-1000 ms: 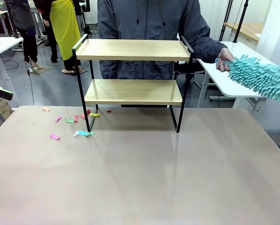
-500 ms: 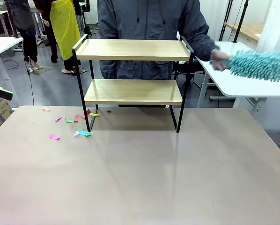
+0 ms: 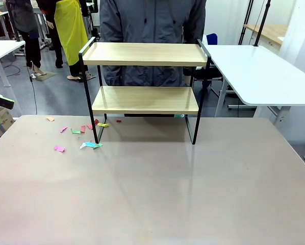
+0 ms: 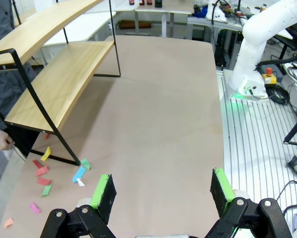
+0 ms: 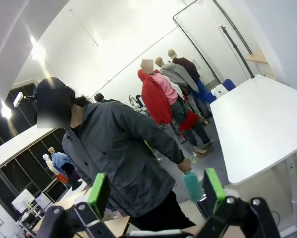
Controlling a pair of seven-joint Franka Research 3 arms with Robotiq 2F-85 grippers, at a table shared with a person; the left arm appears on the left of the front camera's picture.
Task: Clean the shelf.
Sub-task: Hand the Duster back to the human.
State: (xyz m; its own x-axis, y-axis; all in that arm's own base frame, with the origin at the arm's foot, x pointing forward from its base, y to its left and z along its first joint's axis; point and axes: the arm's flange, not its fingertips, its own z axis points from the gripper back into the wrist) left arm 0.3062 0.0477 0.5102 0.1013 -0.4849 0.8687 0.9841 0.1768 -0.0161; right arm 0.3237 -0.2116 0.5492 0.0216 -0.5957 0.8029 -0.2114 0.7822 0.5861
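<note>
Left gripper [image 4: 161, 191] is hovering high over the surface [image 4: 158, 114], jaws spread wide, nothing between the green pads [image 4: 103, 191]. The shelf [image 4: 54, 79] is standing ahead of it and off to its left in the left wrist view, well apart from the fingers, both wooden boards bare. Coloured paper scraps [image 4: 44, 173] are lying on the surface just left of the gripper's left finger, around the nearest black leg of the shelf; a blue scrap [image 4: 79, 174] and a yellow scrap [image 4: 46, 153] are sitting among them. The other white arm's base [image 4: 253, 59] is showing far ahead to the right.

In the front view the shelf [image 3: 145, 76] is standing at the far side of the surface [image 3: 152, 189], the scraps [image 3: 81, 135] scattered by its left legs. A person in a grey jacket [image 3: 152, 30] is standing right behind the shelf.

Right gripper [image 5: 156, 191] is pointing up and away from the surface, jaws wide, empty. Ahead of it, between the two pads in the right wrist view, the person [image 5: 118, 153] is standing, a hand [image 5: 185, 163] holding a teal fluffy duster. A white table [image 5: 260, 124] is lying ahead to the gripper's right.
</note>
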